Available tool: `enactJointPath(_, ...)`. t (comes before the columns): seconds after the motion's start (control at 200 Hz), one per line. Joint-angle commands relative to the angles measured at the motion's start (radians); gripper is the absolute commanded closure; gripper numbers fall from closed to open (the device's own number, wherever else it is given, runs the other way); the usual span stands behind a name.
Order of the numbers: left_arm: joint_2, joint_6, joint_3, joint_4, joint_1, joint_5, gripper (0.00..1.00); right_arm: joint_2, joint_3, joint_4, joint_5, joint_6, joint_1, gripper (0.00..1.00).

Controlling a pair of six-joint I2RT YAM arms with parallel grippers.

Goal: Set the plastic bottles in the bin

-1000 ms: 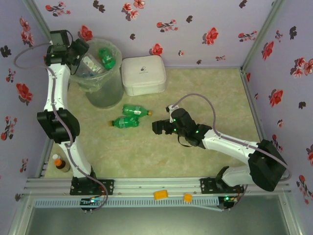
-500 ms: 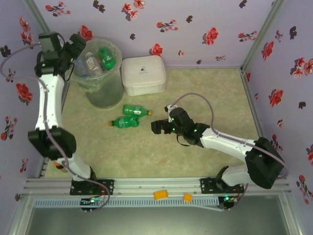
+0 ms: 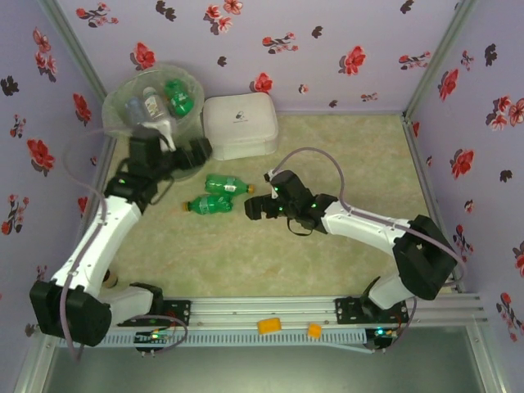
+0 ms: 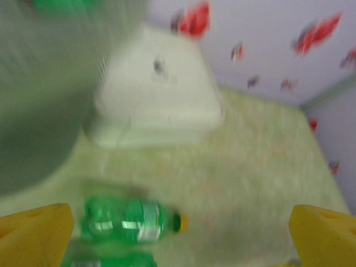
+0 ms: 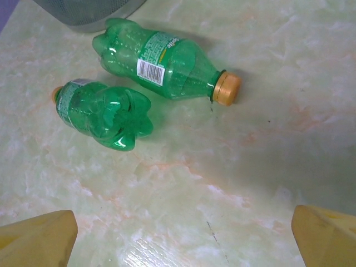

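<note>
A clash of arms could be caused, since both are aimed at the same two bottles; either bottle could be rolled away by a nudge. The right gripper [image 5: 181, 236] is spread wide and empty, nothing touched. The orange-capped green bottle [image 5: 167, 61] lies ahead of it and the second green bottle [image 5: 103, 114] ahead-left. The left gripper [image 4: 178, 239] is likewise wide and empty, with the bin [image 3: 109, 115] to its left.

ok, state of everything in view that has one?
bin: upright, bottles inside
far green bottle: lying on its side, capped
near green bottle: lying on its side, capped
white box: closed
left gripper: open, empty
right gripper: open, empty
</note>
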Motion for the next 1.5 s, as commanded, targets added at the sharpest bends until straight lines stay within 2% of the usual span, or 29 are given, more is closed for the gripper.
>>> enactJointPath(0.0,0.006,-0.006,-0.153,0.139,-0.028,0.007,0.00,0.011,0.012,-0.037,-0.026,0.019,-0.007,0.00)
enactJointPath(0.095,0.052,-0.044,-0.250,0.250,-0.044,0.006,0.00,0.024,0.004,-0.039,-0.054,0.041,-0.015,0.00)
enactJointPath(0.19,0.125,-0.047,-0.274,0.311,-0.047,0.007,0.00,0.039,-0.004,-0.042,-0.073,0.066,-0.022,0.00)
enactJointPath(0.485,0.346,0.073,-0.220,0.301,-0.046,0.008,0.00,0.067,0.005,-0.059,-0.106,0.112,-0.028,0.00)
enactJointPath(0.65,0.322,0.066,-0.268,0.294,-0.069,0.014,0.00,0.094,0.029,-0.062,-0.105,0.113,-0.028,0.00)
enactJointPath(0.805,0.268,0.065,-0.301,0.218,-0.121,0.006,0.00,0.143,0.055,-0.049,-0.143,0.121,-0.029,0.00)
enactJointPath(1.0,0.221,0.069,-0.358,0.167,-0.224,-0.060,0.00,0.140,0.036,-0.024,-0.118,0.130,-0.031,0.00)
enactJointPath(1.225,0.295,0.103,-0.321,0.123,-0.278,-0.153,0.00,0.088,-0.027,0.002,-0.075,0.153,-0.042,0.00)
enactJointPath(1.415,0.373,0.146,-0.254,0.088,-0.311,-0.170,0.11,0.010,-0.080,-0.006,-0.025,0.147,-0.057,0.00)
enactJointPath(1.495,0.396,0.163,-0.236,0.075,-0.329,-0.190,0.18,-0.010,-0.093,-0.006,-0.015,0.146,-0.061,0.00)
